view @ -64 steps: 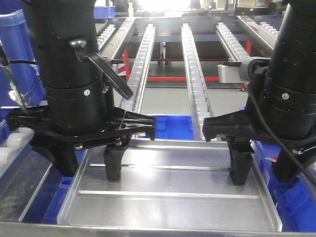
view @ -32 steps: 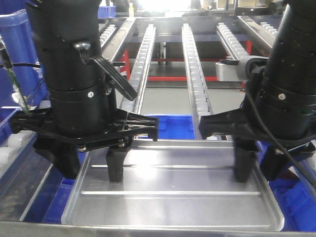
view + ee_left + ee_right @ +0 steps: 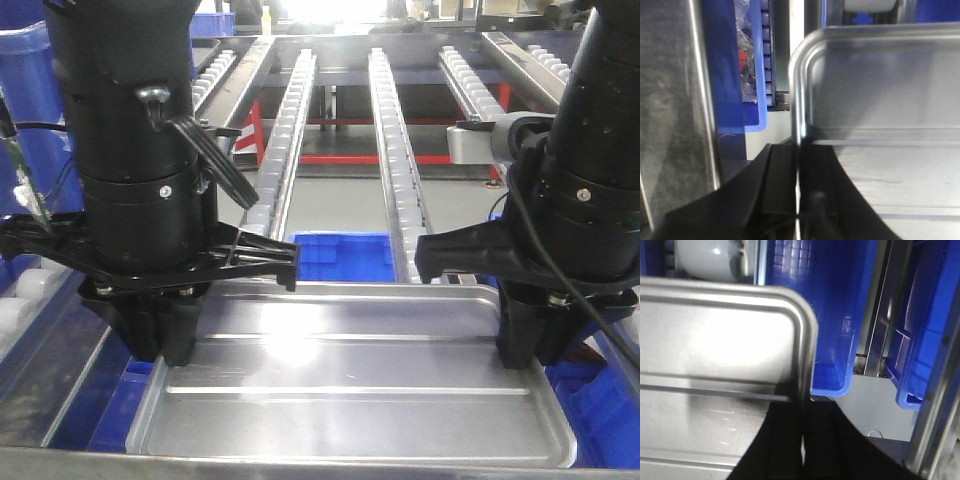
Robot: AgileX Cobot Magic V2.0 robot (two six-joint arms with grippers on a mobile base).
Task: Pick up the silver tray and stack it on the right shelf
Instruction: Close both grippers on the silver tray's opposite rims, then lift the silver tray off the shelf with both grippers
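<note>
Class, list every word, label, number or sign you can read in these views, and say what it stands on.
None can be read.
The silver tray and the blue bin show no print.
The clear bag in the left wrist view shows red patches, too blurred to tell any lettering.

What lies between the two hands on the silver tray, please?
Only the bare base of the silver tray, with its two long ridges; nothing rests there. The front view shows this, the left hand and right hand each gripping a side rim.
</note>
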